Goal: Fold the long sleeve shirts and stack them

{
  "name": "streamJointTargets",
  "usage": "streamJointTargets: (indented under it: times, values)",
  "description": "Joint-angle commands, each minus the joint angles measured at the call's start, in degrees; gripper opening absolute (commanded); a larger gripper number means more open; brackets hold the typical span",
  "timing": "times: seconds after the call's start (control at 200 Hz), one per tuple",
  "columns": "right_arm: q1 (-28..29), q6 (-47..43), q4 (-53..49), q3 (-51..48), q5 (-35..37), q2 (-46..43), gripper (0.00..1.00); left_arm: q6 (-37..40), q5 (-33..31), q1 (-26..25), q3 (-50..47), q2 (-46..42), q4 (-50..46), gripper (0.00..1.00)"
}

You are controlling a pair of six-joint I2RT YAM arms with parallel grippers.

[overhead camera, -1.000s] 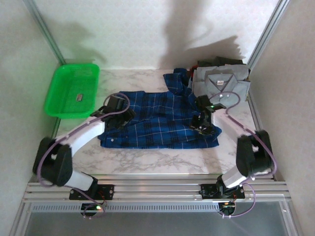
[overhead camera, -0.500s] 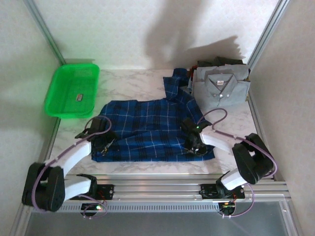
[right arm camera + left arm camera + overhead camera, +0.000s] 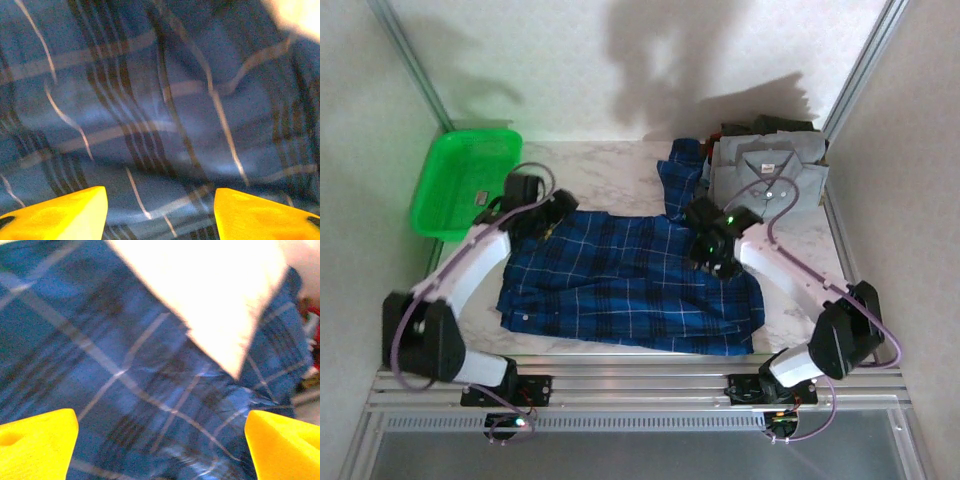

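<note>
Top external view puts the dark blue plaid shirt (image 3: 630, 290) spread across the middle of the worktop (image 3: 610, 160), rumpled, with its near hem uneven. One narrow part of it (image 3: 682, 175) runs up to the folded grey shirt (image 3: 767, 175), which lies on the darker folded ones (image 3: 770, 126) in the far right corner. My left gripper (image 3: 548, 215) hangs over the shirt's far left corner and my right gripper (image 3: 705, 255) over its far right part. Both are released: in each wrist view my yellow fingers stand apart with plaid cloth below and nothing pinched between them.

Several things could go wrong, as I judge it. If I close on the top layer alone, the cloth beneath lags and the fold comes out crooked. If my two grips sit unevenly, the edges will not meet. If I pull the body towards me, the part by the grey shirt may drag and skew that stack. The near hem lies close to the worktop's edge, so a long pull could spill it over
</note>
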Motion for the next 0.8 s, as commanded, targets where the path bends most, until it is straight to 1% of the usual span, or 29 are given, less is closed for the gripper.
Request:
streamJointTargets:
  times: [0.0,0.04,0.11,0.155,0.185,0.235,0.39,0.45,0.556,0.616,0.661,0.726,0.796]
  values:
    - [-6.22,-7.71,2.16,2.56,0.49,10.01,0.52,4.74,8.43,-1.14,4.68,12.78,5.23,0.72]
    - [-7.35,-8.5,4.67,3.59,0.33,12.77,0.49,6.21,6.83,-1.24,7.57,16.92,4.68,0.66]
    - [-8.7,-9.02,6.78,4.88,1.37,17.53,0.46,7.55,2.37,-0.86,10.38,22.39,3.65,0.64]
    - [-9.65,-8.93,7.56,4.81,0.95,19.64,0.45,6.76,1.69,0.31,10.62,24.94,3.1,0.59]
    - [-9.88,-8.93,8.14,4.23,1.28,20.38,0.44,6.09,0.45,0.91,10.14,25.65,3.05,0.59]
    - [-10.14,-8.64,9.32,2.36,2.56,20.63,0.42,5.45,-3.16,1.61,7.87,25.6,3.29,0.59]
    - [-11.14,-4.8,12.21,-5.47,3.44,18.12,0.41,5.0,-10.84,4.89,0.32,24.57,2.24,0.61]
    - [-11.12,-3.31,12.5,-8.13,3.67,16.41,0.41,5.01,-12.42,7.07,-3.31,23.0,2.1,0.61]
    - [-11.15,-0.63,12.14,-12.77,4.55,13.22,0.41,6.44,-14.49,10.98,-9.38,17.83,2.38,0.62]
    - [-11.15,-0.2,12.43,-14.41,4.0,12.32,0.41,7.95,-13.65,12.4,-10.98,15.83,2.21,0.65]
    - [-11.07,-0.16,12.47,-14.91,3.36,12.44,0.4,8.7,-11.64,12.47,-11.35,14.56,3.01,0.69]
    - [-11.14,-0.64,12.78,-14.5,2.48,12.74,0.41,8.57,-6.74,11.88,-10.87,13.78,5.06,0.72]
    - [-11.02,-2.13,13.99,-12.66,1.19,12.55,0.42,8.21,-3.25,10.93,-7.65,14.24,5.13,0.77]
